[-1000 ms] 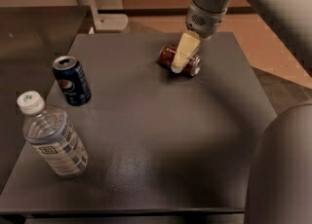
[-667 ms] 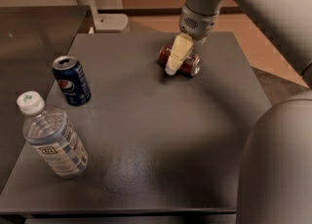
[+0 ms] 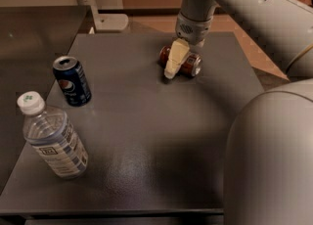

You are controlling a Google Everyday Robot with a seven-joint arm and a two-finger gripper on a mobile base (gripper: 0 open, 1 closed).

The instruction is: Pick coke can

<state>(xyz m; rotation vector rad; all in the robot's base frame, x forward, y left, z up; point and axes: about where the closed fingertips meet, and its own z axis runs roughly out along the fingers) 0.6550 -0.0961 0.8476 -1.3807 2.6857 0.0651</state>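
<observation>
The coke can is dark red with silver ends and lies on its side at the far middle of the dark table. My gripper comes down from the arm above and sits right at the can, its cream tip crossing the can's middle and reaching the table surface in front of it. The can shows on both sides of the gripper. The part of the can behind the gripper is hidden.
A dark blue Pepsi can stands upright at the left. A clear water bottle with a white cap stands at the near left. My arm's large grey body fills the right side. A white stand base sits beyond the table.
My gripper has shifted a little left and lower along the coke can, its tip now at the table surface. The can, the Pepsi can and the bottle have not moved.
</observation>
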